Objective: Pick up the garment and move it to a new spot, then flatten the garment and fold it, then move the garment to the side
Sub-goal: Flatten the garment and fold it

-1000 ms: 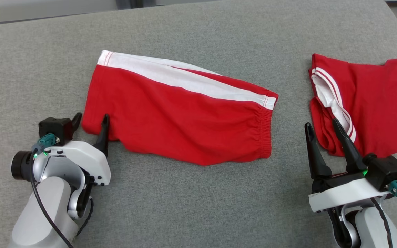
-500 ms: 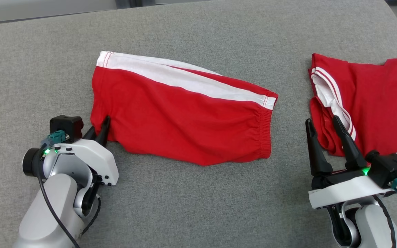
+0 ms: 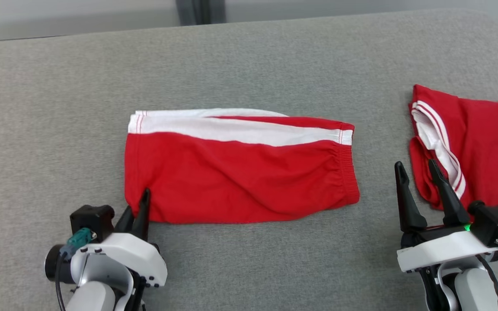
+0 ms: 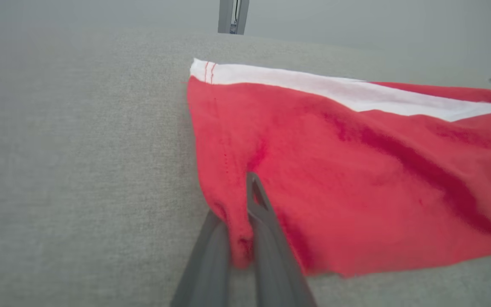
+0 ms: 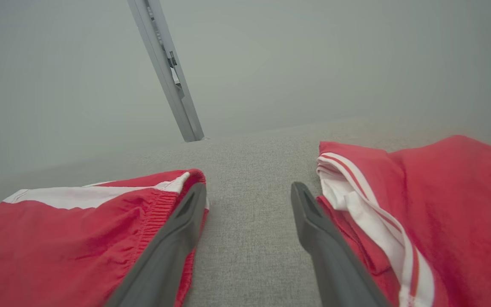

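- Reads as fold stage: garment [image 3: 240,172] lying flat mid-tabletop [image 3: 249,65], white stripe [image 3: 240,131] along the far edge, waistband [image 3: 346,172] end to the right.
- Left gripper [image 3: 138,202] at the near-left corner: fingers clamped together on a tuck of red cloth at the leg hem. Same pinch clear in left wrist view [image 4: 235,200], cloth bunched between the two fingers.
- Right gripper [image 3: 415,164]: fingers wide apart, nothing held, parked over the bare strip between waistband end and second garment [image 3: 482,142]. Same gap in right wrist view [image 5: 249,187]; contact with either cloth, cannot tell.
- Next move, best guess: open the left fingers and let go of the pinched corner, leaving the garment flat.
- A later fold needs a low, smooth arc. If only one corner is gripped, expect the far-left striped corner to lag and skew the fold.
- Could use the right gripper to pin the waistband end against sliding.
- Move-aside step not yet done.
- Count: 2 red garments with white stripes (one central, one at right), 2 grippers, 2 fingers each, 1 tabletop.
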Robot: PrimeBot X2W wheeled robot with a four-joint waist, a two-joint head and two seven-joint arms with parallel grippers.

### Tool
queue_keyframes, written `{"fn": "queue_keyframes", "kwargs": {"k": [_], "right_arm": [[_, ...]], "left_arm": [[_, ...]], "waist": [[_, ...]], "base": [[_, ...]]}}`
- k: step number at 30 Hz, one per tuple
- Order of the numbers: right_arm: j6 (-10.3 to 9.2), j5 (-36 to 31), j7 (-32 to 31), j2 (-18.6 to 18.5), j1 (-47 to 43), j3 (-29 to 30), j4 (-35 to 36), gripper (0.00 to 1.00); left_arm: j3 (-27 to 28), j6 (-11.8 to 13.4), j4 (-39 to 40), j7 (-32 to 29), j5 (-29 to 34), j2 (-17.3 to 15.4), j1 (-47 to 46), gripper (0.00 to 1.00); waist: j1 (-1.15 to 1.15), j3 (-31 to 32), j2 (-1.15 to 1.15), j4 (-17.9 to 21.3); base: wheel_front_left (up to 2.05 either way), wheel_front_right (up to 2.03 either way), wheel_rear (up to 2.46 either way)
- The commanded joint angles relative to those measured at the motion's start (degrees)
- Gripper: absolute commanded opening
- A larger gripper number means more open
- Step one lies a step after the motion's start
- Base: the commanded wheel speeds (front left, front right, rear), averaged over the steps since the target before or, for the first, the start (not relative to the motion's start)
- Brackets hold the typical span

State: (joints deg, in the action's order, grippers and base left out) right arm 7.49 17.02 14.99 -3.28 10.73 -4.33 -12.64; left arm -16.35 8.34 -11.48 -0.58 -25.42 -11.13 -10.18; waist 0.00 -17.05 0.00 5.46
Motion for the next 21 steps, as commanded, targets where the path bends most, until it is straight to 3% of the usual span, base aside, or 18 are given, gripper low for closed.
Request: {"fn": "queue_keyframes", "kwargs": {"k": [1,8,9,10,16,21], "right_arm": [[0.01,-0.26,0.31,-0.65,-0.66,-0.05,-0.35,1.00],[0.01,-0.17,-0.53,-1.19,-0.10,-0.72,-0.95,1.00],[0.01,-0.11,-0.63,-1.27,-0.12,-0.76,-1.01,1.00],[0.01,-0.04,-0.68,-1.29,-0.19,-0.78,-1.03,1.00],[0.01,-0.66,-0.79,-1.54,-0.37,-0.72,-1.07,1.00],[0.01,-2.61,-0.68,-1.80,0.24,-0.21,-0.48,1.00]], "left_arm": [[-0.02,0.55,1.50,-0.71,-0.43,-0.09,1.26,0.00],[0.23,1.83,3.01,-2.66,-0.70,-0.63,2.82,0.00],[0.13,1.75,2.69,-3.03,-1.02,-0.57,3.00,0.44],[0.15,1.71,2.60,-3.15,-1.30,-0.57,3.06,1.00],[1.77,3.93,1.63,0.16,-0.07,-0.91,2.47,1.00],[4.47,6.61,2.92,8.54,2.42,-1.18,0.48,1.00]], "waist": [[0.00,0.99,0.00,-1.32],[0.00,2.32,0.00,-1.85],[0.00,2.61,0.00,-1.83],[0.00,2.78,0.00,-1.79],[0.00,3.82,0.00,-1.34],[0.00,4.62,0.00,-1.43]], "base": [[0.00,0.00,0.00],[0.00,0.00,0.00],[0.00,0.00,0.00],[0.00,0.00,0.00],[0.00,0.00,0.00],[0.00,0.00,0.00]]}}
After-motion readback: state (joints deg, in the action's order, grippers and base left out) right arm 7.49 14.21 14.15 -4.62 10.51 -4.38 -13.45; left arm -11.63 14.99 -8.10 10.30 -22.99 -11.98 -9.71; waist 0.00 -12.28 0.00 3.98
